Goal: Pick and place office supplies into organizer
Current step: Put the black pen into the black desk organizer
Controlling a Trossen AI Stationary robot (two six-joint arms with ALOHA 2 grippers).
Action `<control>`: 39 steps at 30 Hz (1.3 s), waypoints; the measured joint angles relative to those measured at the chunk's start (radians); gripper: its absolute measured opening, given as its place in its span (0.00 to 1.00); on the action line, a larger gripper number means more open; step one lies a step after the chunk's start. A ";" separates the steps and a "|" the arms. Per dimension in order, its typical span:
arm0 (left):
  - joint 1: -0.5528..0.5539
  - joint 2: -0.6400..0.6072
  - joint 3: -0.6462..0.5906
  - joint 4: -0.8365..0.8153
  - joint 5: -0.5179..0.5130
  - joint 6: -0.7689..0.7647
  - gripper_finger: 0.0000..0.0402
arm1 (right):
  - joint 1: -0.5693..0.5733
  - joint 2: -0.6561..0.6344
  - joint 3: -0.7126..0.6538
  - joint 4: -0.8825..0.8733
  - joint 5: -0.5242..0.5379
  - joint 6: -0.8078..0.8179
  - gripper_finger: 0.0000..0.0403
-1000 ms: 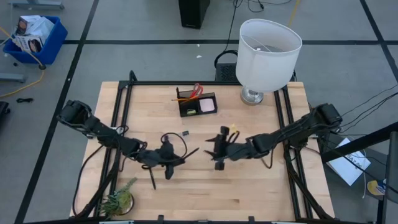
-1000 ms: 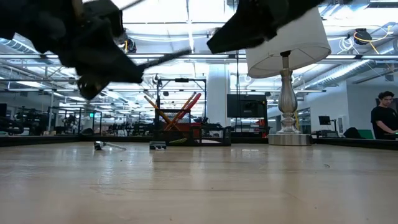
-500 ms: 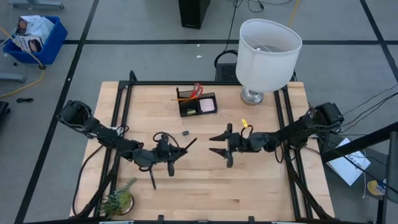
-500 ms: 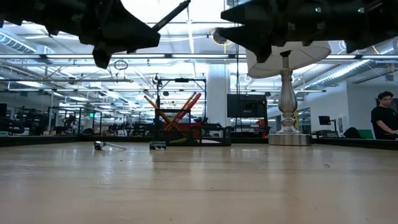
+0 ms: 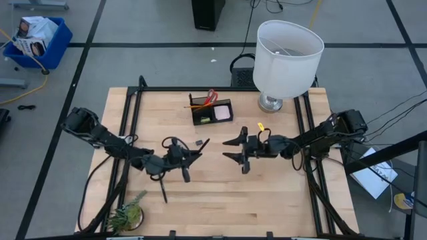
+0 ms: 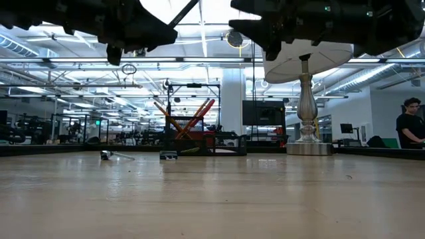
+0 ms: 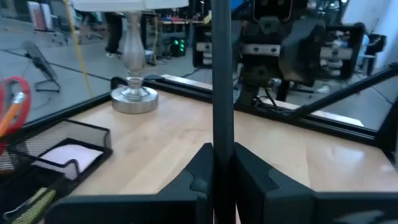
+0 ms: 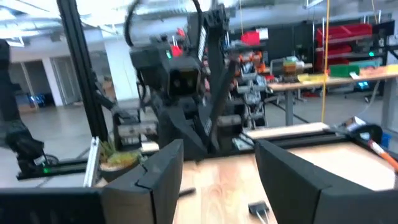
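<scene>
So the organizer (image 5: 212, 110) sits at about 12 o'clock on the bench (image 5: 220, 200), a black mesh box, just left of the lamp (image 5: 287, 57). From above I count inside it: one pair of red-handled scissors (image 5: 212, 97) and at least one orange pencil (image 5: 198, 106) leaning across the back section, a pink sticky-note pad (image 5: 223, 114) in the right front compartment, and something yellow-green (image 5: 201, 120) in the left front one (looks like the eraser). The left wrist view shows the pad (image 7: 71, 155) lying flat in its mesh compartment.

Loose on the bench: one tiny black clip (image 5: 199, 142) just in front of the organizer, and one black pen (image 5: 163, 193) lying around 7 o'clock. One small green plant (image 5: 128, 214) sits in the near left corner.

Two arms, both hanging above the middle of the bench. The left gripper (image 5: 190, 158) has its jaws clenched on a black pen (image 7: 222, 99), which stands up straight between them in the wrist view. The right gripper (image 5: 230, 148) faces it from the 3 o'clock side with jaws released and nothing between them, well apart from the organizer.

One person (image 6: 410, 129) is way back in the room.
</scene>
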 joint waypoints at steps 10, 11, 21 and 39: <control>0.035 0.000 0.000 0.036 0.131 -0.027 0.09 | 0.000 0.000 0.001 0.023 -0.023 0.022 0.49; 0.039 0.000 0.000 0.039 0.137 -0.028 0.09 | 0.000 0.000 0.001 0.026 -0.023 0.023 0.49; 0.075 0.061 0.002 0.094 0.213 -0.038 0.09 | -0.003 0.143 0.105 0.015 -0.023 0.045 0.49; 0.068 0.199 0.085 0.088 0.227 -0.054 0.09 | -0.018 0.248 0.185 0.053 -0.102 0.038 0.48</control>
